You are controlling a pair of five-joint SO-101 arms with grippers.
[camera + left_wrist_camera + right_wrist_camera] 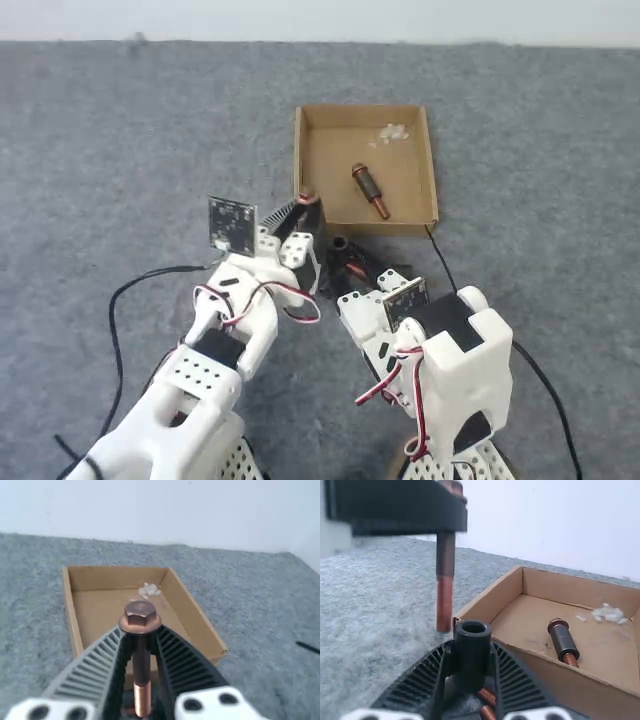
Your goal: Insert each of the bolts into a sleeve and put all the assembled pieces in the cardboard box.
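My left gripper [141, 655] is shut on a copper bolt [140, 645], held upright with its hex head [307, 199] up, just in front of the cardboard box [432, 180]. My right gripper [470, 662] is shut on a black sleeve [472, 647], its bore facing up. In the right wrist view the bolt [444, 580] hangs beside and slightly above the sleeve, apart from it. From above, the sleeve [342, 246] sits just right of the left gripper [300, 215]. One assembled bolt and sleeve [369, 189] lies inside the box [530, 652].
White scraps [392, 132] lie in the box's far corner. More copper threaded pieces [487, 705] show under the right gripper's fingers. Black cables [120, 310] trail on the grey carpet beside both arms. Open carpet lies to the left and right of the box.
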